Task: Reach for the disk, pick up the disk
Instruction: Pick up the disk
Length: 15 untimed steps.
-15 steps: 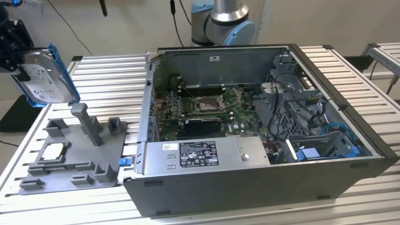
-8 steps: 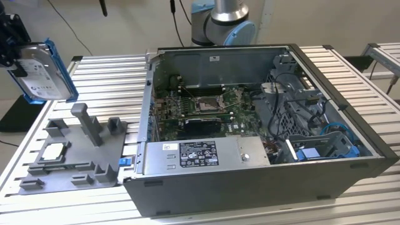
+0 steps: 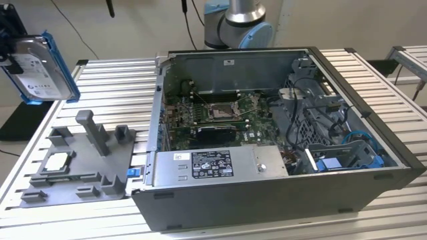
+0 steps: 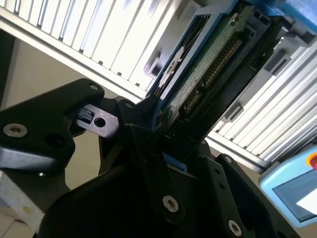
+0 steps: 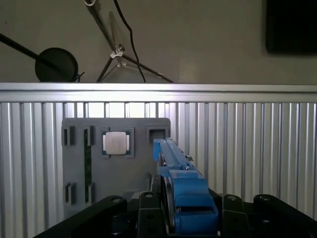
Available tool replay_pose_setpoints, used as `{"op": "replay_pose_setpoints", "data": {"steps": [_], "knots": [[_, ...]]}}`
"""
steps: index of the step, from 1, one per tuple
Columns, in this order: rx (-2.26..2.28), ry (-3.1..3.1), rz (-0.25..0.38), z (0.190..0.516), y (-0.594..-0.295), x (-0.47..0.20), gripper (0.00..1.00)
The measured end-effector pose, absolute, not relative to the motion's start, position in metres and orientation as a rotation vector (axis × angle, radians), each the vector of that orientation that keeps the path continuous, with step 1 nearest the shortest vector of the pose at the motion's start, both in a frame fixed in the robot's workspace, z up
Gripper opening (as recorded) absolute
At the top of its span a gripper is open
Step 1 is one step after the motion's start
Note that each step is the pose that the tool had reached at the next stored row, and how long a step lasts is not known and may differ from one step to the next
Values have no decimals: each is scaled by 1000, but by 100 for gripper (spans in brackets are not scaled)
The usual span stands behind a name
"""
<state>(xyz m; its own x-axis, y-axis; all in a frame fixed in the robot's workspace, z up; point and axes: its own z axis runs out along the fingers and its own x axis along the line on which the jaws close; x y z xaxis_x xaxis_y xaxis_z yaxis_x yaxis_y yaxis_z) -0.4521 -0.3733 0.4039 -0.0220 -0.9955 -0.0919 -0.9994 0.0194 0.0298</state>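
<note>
The disk point(image 3: 35, 69), a silver-grey drive with a white label in a bright blue bracket, hangs in the air above the table's edge at the exterior view's far left. It stands on edge, label facing the exterior camera. In the first wrist view I see the disk point(image 5: 177, 166) edge-on, and my gripper point(image 5: 185, 214) is shut on its near end, black fingers point(image 5: 148, 213) on either side. The second wrist view shows the disk's circuit-board side point(image 4: 210, 62) rising out of the gripper point(image 4: 163, 126).
Below the disk lies a grey fixture plate point(image 3: 77, 165) with posts and a small silver chip point(image 5: 116, 143). An open computer case point(image 3: 267, 200) takes up the middle of the slatted table point(image 3: 113, 85). The arm's base point(image 3: 237, 22) stands behind it.
</note>
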Motion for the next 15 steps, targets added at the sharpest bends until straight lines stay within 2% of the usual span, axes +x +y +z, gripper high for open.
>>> {"op": "replay_pose_setpoints", "data": {"steps": [15], "knots": [[-2163,2206,134,429,-373,-452,0]]}}
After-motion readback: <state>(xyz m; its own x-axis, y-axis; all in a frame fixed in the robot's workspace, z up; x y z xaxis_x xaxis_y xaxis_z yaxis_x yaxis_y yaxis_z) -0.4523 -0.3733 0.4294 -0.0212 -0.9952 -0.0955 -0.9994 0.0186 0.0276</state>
